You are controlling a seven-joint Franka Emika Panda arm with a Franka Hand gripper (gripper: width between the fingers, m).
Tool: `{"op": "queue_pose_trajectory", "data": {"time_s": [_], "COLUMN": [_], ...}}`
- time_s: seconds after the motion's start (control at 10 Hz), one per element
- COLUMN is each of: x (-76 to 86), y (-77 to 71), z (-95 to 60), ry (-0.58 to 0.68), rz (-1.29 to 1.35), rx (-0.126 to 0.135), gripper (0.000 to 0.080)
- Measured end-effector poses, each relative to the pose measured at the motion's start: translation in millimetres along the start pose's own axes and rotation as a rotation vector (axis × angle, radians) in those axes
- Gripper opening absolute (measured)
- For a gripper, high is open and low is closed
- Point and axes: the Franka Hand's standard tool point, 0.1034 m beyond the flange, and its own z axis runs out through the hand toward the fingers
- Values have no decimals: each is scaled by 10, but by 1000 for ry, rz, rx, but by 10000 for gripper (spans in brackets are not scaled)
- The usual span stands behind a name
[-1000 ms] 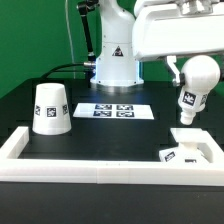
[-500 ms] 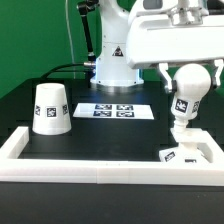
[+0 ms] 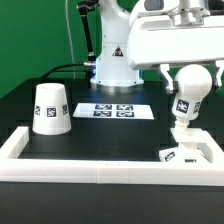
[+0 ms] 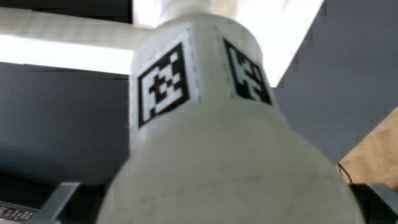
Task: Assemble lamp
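Note:
My gripper [image 3: 190, 76] is shut on the round white bulb [image 3: 189, 88] and holds it tilted with its tagged neck pointing down. The neck ends right over the flat square base [image 3: 192, 152], which lies at the exterior view's right inside the frame. I cannot tell whether the neck touches the base. The tapered shade [image 3: 50, 108] stands mouth down at the exterior view's left. In the wrist view the bulb [image 4: 205, 130] fills the picture, its two tags facing the camera, and a finger [image 4: 57, 198] shows at its side.
The marker board [image 3: 115, 110] lies flat in front of the arm's white pedestal [image 3: 114, 62]. A white rail-like frame [image 3: 95, 166] runs along the front and both sides of the black table.
Since one second ago the gripper has shifted toward the exterior view's left and the bulb has come down over the base, still tilted. Nothing has moved in the last half second.

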Motion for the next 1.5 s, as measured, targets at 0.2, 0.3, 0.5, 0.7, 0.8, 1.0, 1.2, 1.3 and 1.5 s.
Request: {"op": "queue_pose_trajectory", "data": {"time_s": [0.2,0.3,0.5,0.7,0.8,1.0,1.2,1.3,1.5], "x": [3,3,23,33,38,7,-15,-30,-63], "y": [-69,-70,-126,-140,-158,-152,-140,-135,-102], "z": [11,21,35,66,92,145,167,169,166], "ry": [0,-1,1,1,1,-6,-6,0,16], "rz": [-9,-9,-15,-16,-18,-20,-18,-18,-23], "rx": [6,7,12,14,16,17,15,13,6], "gripper": [577,577,577,577,577,577,577,577,577]}}
